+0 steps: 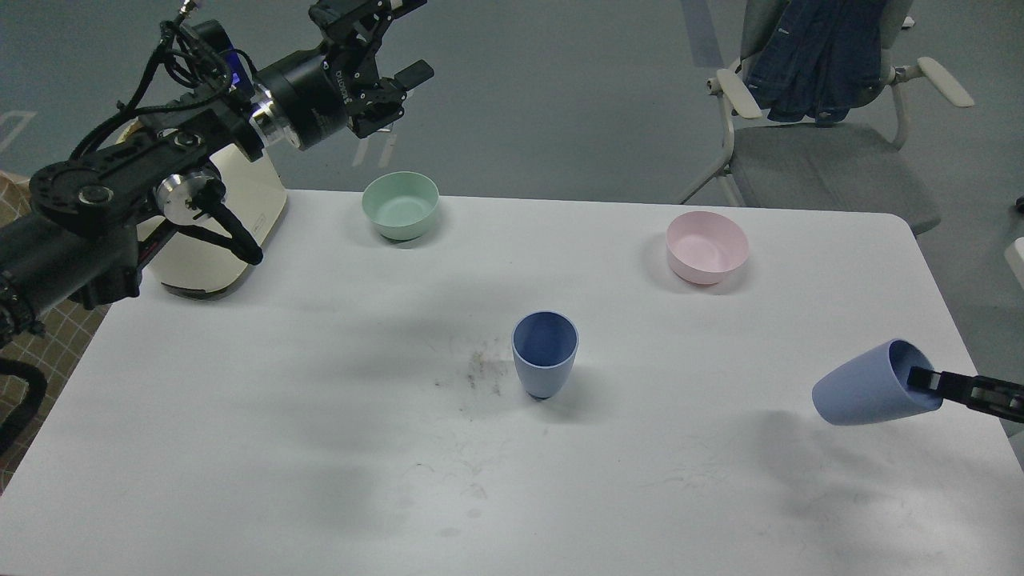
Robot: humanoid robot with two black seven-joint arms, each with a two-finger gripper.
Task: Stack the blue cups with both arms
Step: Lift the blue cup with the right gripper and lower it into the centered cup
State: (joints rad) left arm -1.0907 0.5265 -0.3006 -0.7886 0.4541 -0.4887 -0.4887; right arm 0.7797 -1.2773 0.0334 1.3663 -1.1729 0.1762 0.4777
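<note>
Your right gripper [928,379] is clamping the rim of a tilted blue cup [868,388], lifted well right of the upright blue cup [545,352] standing mid-table [320,448]. Your left gripper [392,48] is hovering wide open, far up-left of that cup.

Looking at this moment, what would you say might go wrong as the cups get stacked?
1. The right gripper holds the tilted blue cup only by its rim, so it may slip or swing.
2. The upright blue cup stands free on the table; an off-centre insertion could tip it.
3. The left gripper is raised far away, not steadying it.
</note>
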